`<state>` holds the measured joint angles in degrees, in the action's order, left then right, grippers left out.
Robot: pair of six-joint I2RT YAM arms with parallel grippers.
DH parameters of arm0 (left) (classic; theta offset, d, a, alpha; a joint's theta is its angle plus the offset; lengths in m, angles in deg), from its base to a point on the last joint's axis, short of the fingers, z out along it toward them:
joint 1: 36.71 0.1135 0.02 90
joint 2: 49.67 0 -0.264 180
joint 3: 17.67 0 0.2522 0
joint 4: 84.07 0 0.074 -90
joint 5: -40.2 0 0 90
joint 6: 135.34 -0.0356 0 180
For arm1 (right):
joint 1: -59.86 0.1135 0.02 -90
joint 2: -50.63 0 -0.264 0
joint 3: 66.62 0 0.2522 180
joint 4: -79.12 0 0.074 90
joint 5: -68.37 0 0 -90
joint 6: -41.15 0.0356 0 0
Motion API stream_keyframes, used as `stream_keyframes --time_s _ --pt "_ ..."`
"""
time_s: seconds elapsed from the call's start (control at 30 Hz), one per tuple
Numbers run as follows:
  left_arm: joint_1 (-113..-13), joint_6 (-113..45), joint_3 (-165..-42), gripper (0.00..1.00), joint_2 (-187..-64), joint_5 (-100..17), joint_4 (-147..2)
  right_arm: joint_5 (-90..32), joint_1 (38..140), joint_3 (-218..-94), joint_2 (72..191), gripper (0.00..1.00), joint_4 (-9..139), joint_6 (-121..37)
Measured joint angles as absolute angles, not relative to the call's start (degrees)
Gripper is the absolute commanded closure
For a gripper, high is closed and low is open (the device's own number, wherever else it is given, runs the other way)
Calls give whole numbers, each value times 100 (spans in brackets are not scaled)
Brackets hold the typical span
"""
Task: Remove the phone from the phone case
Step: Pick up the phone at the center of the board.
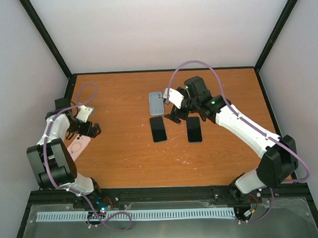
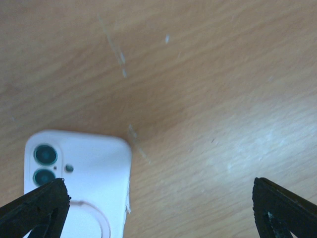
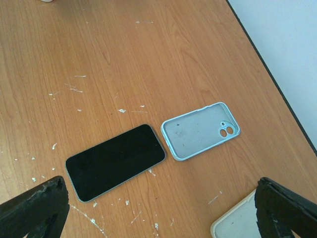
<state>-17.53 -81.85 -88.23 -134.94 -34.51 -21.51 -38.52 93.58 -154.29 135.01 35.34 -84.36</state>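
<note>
Hovering low over the left side of the orange-brown wooden table (image 1: 124, 157), the left gripper (image 2: 158, 208) is spreading its two black fingers (image 2: 34, 206) wide and is gripping nothing. The pale pink cased phone (image 2: 79, 168) is lying back-up beneath it, its two dark camera lenses and a ring showing. One finger is overlapping the case's edge in the wrist view; whether it is touching cannot be told. In the overhead view this pink cased phone (image 1: 80, 145) is sitting just beside the left arm.

The right gripper (image 3: 158, 208) is hanging open and empty above the table's middle. Ahead of it a bare black rectangular phone (image 3: 116, 161) is lying screen-up, and an empty light-blue phone case (image 3: 200, 131) is resting inside-up just beside the phone's end, apart from it. A second dark phone (image 1: 194, 129) is lying near the first, under the right arm.
</note>
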Motion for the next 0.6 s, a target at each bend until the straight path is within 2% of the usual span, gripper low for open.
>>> stream_keyframes --time_s 0.6 --pt "-830 -9838 -8408 0 -13861 -4469 -2311 -3968 9354 -15910 13879 0 3226 -8657"
